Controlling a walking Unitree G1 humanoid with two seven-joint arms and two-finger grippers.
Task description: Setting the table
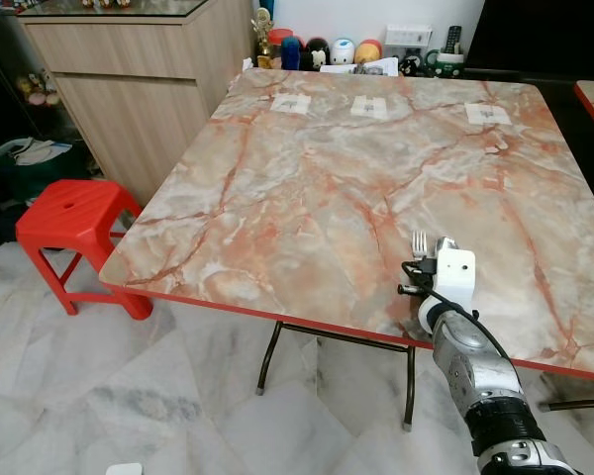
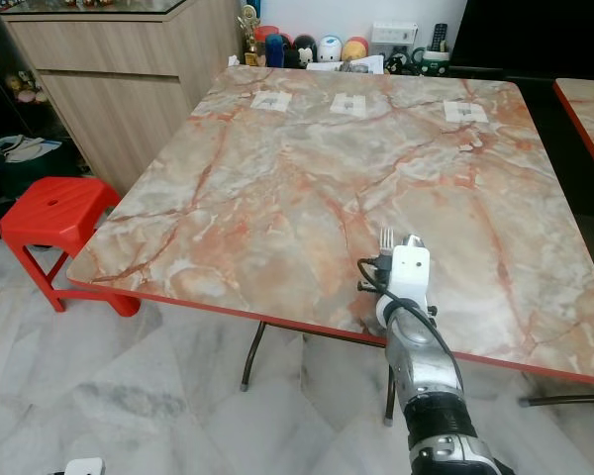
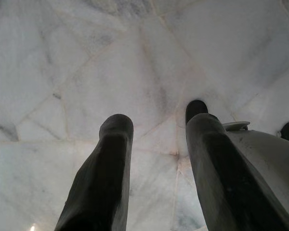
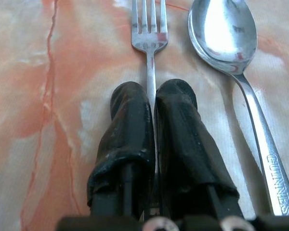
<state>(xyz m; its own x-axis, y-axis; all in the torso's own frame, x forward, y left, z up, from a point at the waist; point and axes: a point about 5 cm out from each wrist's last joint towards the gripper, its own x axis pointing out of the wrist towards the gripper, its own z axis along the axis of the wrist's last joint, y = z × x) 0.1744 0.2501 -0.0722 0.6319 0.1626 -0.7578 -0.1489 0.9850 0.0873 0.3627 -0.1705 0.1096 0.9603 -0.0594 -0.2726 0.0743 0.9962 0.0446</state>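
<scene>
Currently the right gripper (image 4: 152, 96) grips a fork (image 4: 150, 29) over the marble table (image 1: 307, 188), near its red front edge.
Both fingers clench the thin steel handle, tines pointing to 12 o'clock; a polished spoon (image 4: 221, 33) lies just beside it at 3 o'clock on the veined, glossy top. Most of the tabletop stands open toward 12 o'clock. A red plastic stool (image 1: 74, 223) stands at 9 o'clock. Left gripper (image 3: 154, 122) hangs parted over pale marble floor (image 3: 62, 72).

Both eye views look down from the head at the same table (image 1: 307, 188). The right wrist view is close above it; the left wrist view faces the floor (image 3: 86, 72).
</scene>
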